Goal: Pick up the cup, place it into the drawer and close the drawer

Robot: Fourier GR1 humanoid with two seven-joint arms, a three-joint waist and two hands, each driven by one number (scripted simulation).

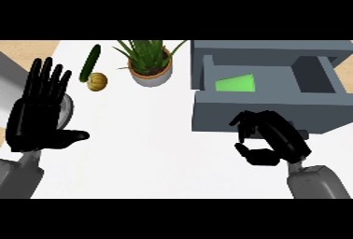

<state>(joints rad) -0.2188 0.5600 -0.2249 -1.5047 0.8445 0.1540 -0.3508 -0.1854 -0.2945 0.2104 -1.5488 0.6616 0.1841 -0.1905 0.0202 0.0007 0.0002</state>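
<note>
While the cup (236,84) is sitting in the open drawer (221,116), my right hand (276,140) is curling empty at its six o'clock; my left hand (34,121) is resting wide.

No text, label, brand, number or sign can be read. The drawer (214,116) has a plain grey front, the green cup (236,84) inside the drawer has no print, and the pot (151,75) left of the drawer has no lettering.
</note>
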